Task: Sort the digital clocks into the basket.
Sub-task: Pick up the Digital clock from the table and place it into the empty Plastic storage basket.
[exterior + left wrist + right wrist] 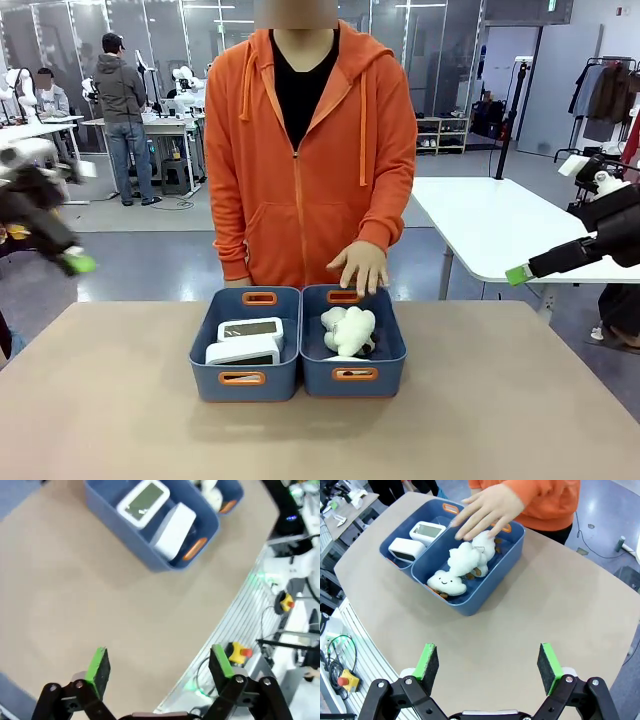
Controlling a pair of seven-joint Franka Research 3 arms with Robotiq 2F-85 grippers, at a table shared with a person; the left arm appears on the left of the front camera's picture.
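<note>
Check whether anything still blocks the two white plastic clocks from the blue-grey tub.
Nothing does: both white plastic clocks already lie inside the left blue-grey tub. The person's hand rests on the neighbouring tub's rim.

The front camera is facing across the table (120,420) at the person (310,150); both wrist cameras are looking down from above, sharing the baskets (470,600).

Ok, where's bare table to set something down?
Bare table runs left, right and in front of both baskets. Crowded: left basket holds both clocks, right basket holds plush toys, a hand at its far rim.
</note>
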